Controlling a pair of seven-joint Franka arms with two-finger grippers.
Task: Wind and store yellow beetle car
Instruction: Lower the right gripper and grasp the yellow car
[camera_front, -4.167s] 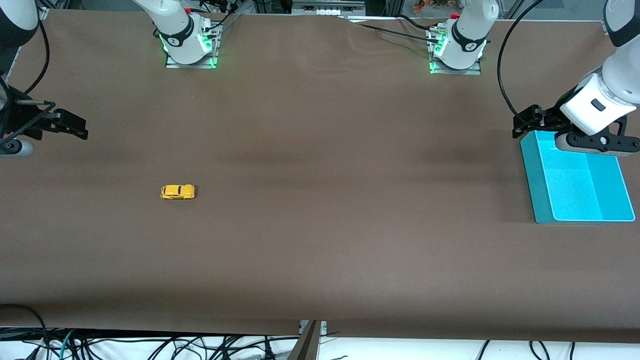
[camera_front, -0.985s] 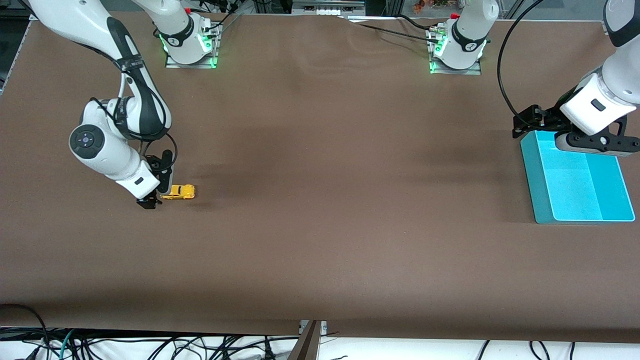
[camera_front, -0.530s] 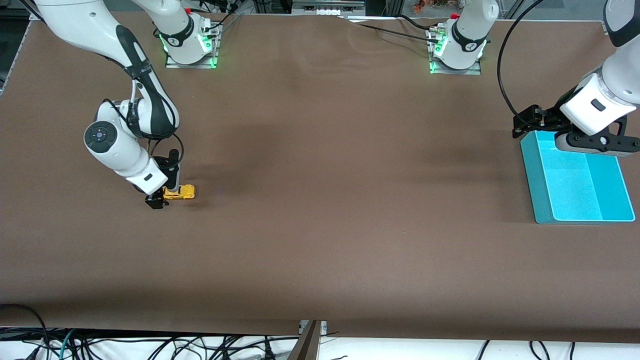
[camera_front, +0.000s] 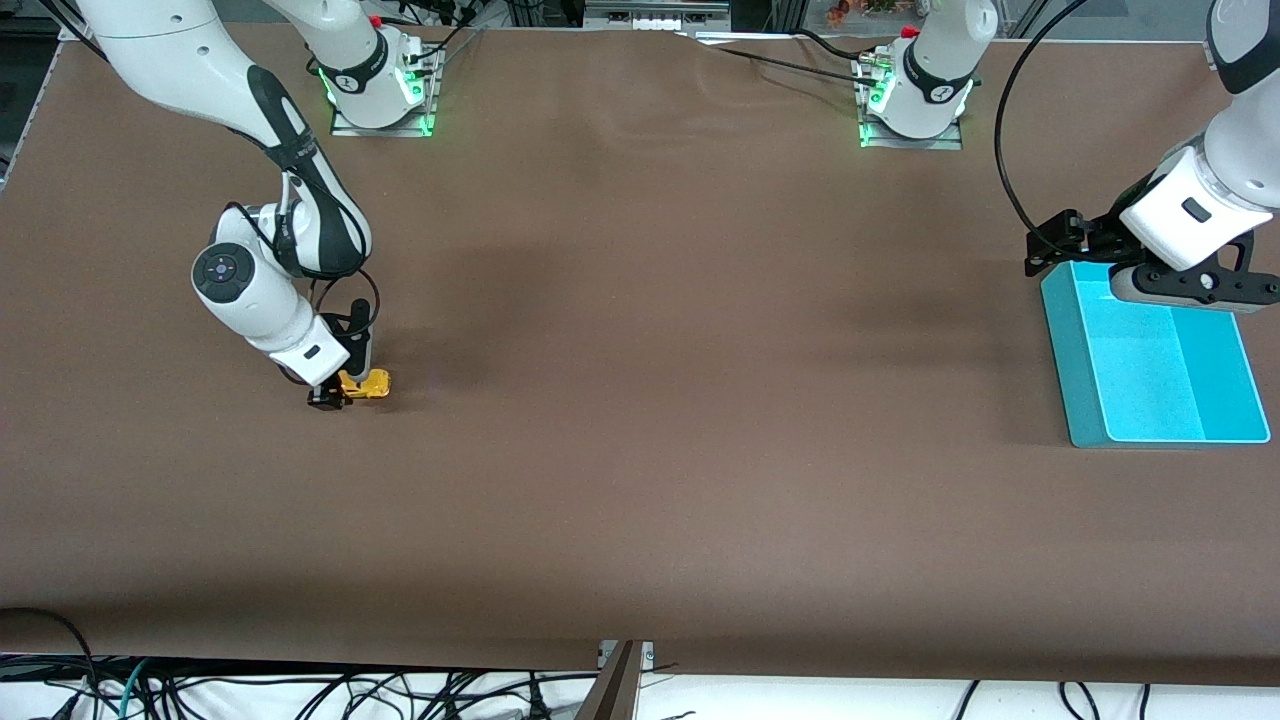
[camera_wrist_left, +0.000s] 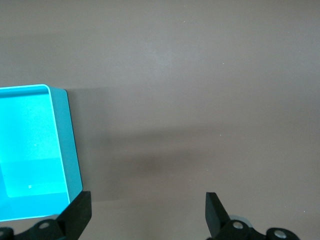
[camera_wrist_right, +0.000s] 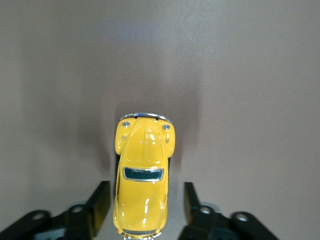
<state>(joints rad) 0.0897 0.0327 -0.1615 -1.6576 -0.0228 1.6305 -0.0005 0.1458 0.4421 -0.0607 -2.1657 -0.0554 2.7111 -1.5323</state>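
- I had the right gripper (camera_front: 337, 392) down at the table (camera_front: 640, 400), set around the car (camera_front: 368, 383), which sat on the table toward the right arm's end, well apart from the tray (camera_front: 1080, 410)
- In the right wrist view the car (camera_wrist_right: 143, 175) lay between the two fingers (camera_wrist_right: 100, 200), which stood apart, a slim gap showing on each side of the body; nothing was gripped
- The car's rounded end pointed out past the fingertips
- My left arm waited with its gripper (camera_wrist_left: 147, 210) spread wide, hovering over the tray's (camera_wrist_left: 60, 150) edge at the left arm's end of the table
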